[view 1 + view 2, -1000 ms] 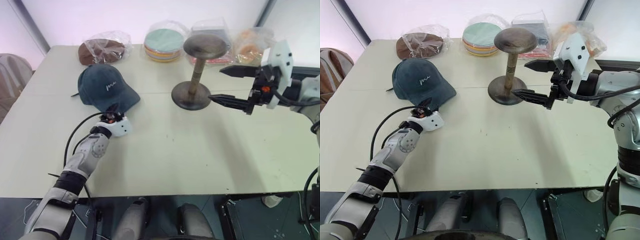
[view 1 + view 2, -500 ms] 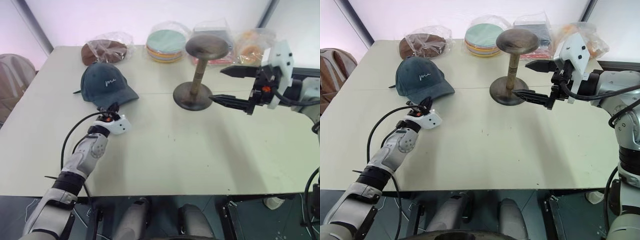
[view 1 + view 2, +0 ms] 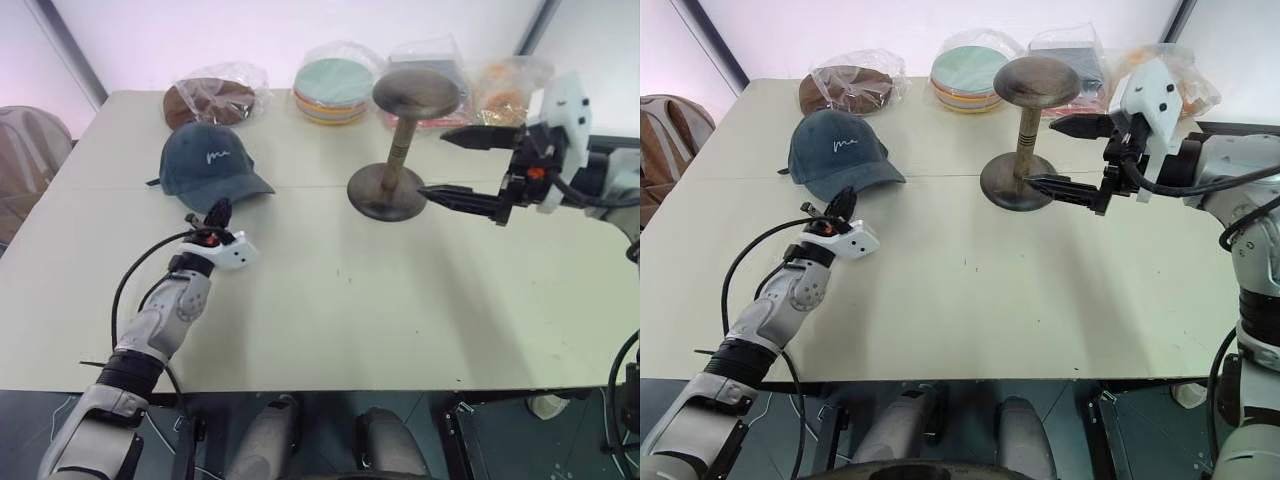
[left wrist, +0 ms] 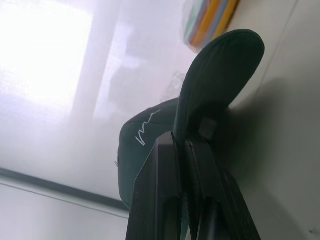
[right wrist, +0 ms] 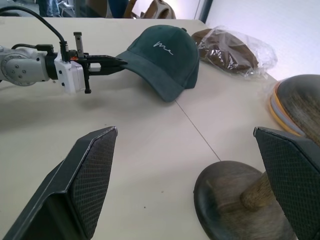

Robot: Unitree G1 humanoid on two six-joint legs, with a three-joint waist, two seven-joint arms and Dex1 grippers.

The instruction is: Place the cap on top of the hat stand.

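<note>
The dark teal cap [image 3: 208, 163] with white cursive stitching lies at the table's left, crown toward the back. My left gripper [image 3: 218, 211] is shut on the front edge of its brim [image 4: 220, 65], which rises a little off the table; the clamped fingers [image 5: 102, 64] also appear in the right wrist view. The bronze hat stand [image 3: 398, 140] is upright at centre-back, its domed top bare. My right gripper [image 3: 436, 163] hovers open just right of the stand, one finger level with the dome and the other near the base, touching neither.
Along the table's back edge lie a brown hat in a clear bag [image 3: 208, 100], a bagged stack of pastel discs [image 3: 335, 88] and more bagged items [image 3: 500, 85]. A brown bag or seat [image 3: 25, 150] is beyond the left table edge.
My left gripper has closed on the cap's brim and risen slightly, tipping the brim up and the cap back. The right arm and stand have stayed put.
</note>
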